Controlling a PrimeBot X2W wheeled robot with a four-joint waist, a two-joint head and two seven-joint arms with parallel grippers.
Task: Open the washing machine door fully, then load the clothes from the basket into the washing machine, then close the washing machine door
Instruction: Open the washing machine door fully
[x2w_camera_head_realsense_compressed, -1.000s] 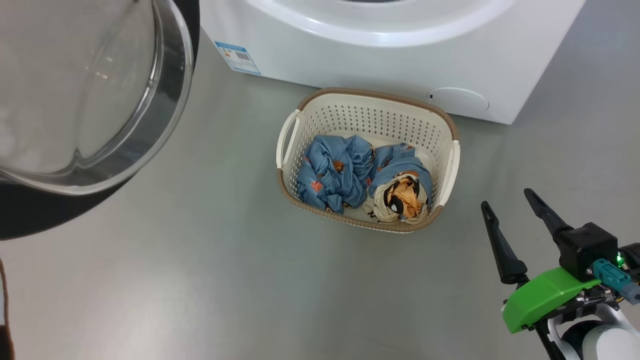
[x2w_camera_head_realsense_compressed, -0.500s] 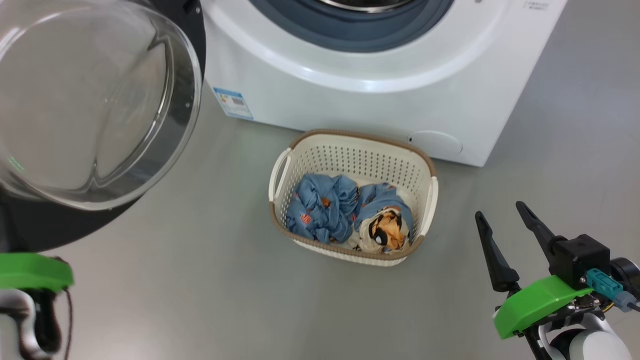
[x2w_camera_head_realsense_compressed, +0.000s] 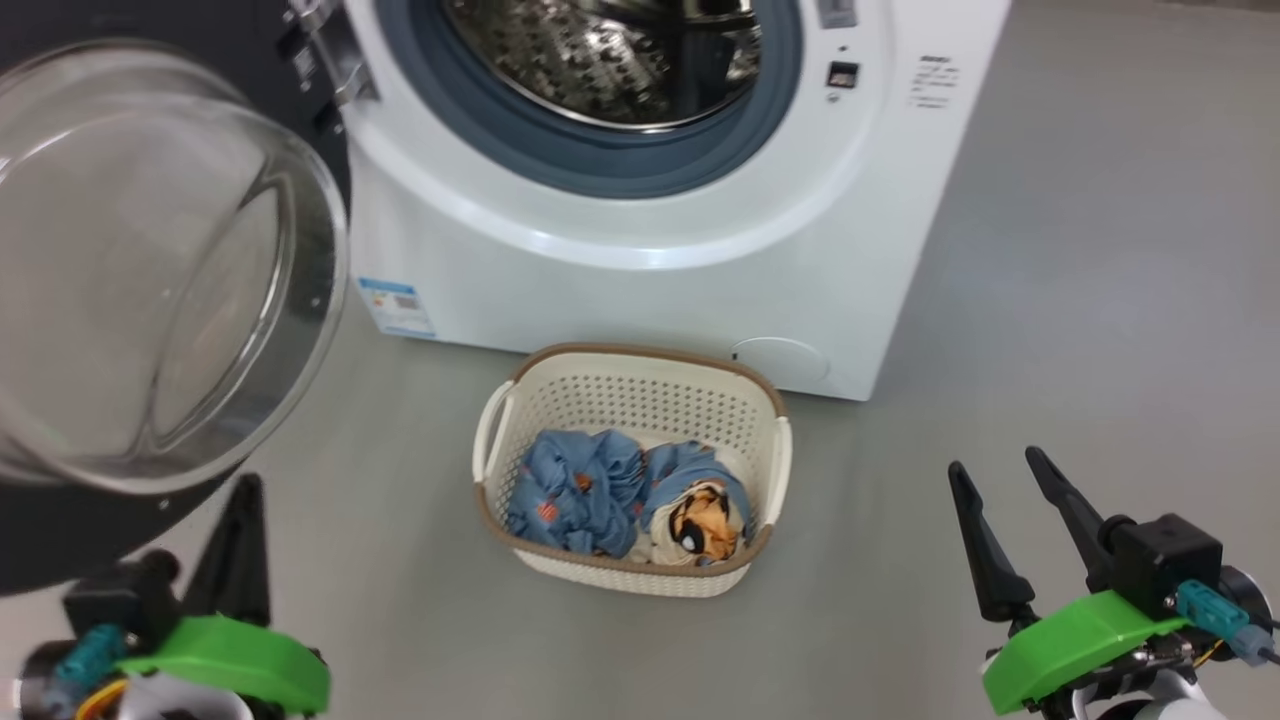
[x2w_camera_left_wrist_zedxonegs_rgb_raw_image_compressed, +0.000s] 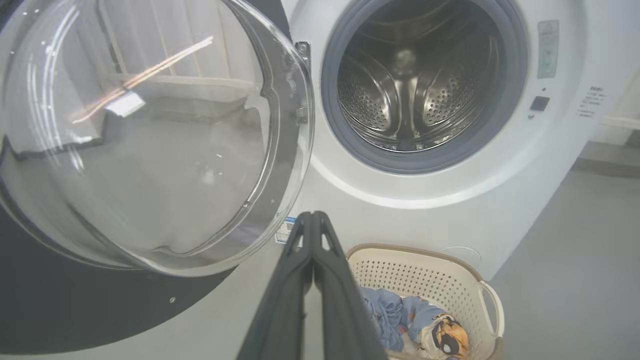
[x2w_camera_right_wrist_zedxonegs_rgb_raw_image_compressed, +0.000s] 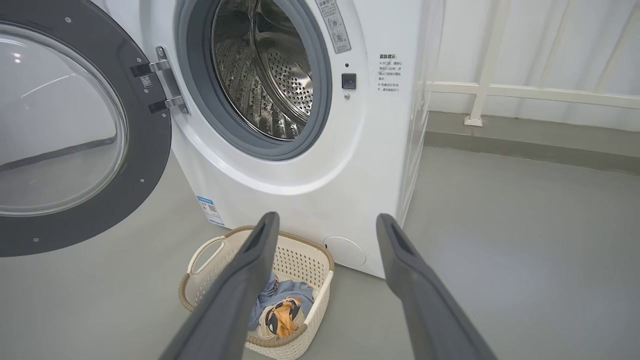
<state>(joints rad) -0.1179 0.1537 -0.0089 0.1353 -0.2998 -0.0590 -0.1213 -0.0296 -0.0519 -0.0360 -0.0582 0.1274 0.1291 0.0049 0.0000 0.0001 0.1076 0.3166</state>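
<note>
Your right claw (x2w_camera_head_realsense_compressed: 993, 465), fingers spread and empty, is the nearer one: the basket (x2w_camera_head_realsense_compressed: 640, 352) lies ahead to its left. Your left claw (x2w_camera_head_realsense_compressed: 247, 490), pressed together, flanks the other side. Two clothes (x2w_camera_head_realsense_compressed: 600, 495) bundles lie inside, side by side. Beyond stands one washing machine (x2w_camera_head_realsense_compressed: 650, 290), with its one door (x2w_camera_head_realsense_compressed: 150, 270) swung open.

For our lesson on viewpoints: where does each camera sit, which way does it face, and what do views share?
Head view: on the head, facing forward and down at the basket before the washing machine; left claw shut lower left, right claw open lower right.
Left wrist view: on that wrist, facing the open door and drum along its shut fingers.
Right wrist view: on that wrist, facing the drum between spread fingers.
Shared: the basket of clothes.
</note>
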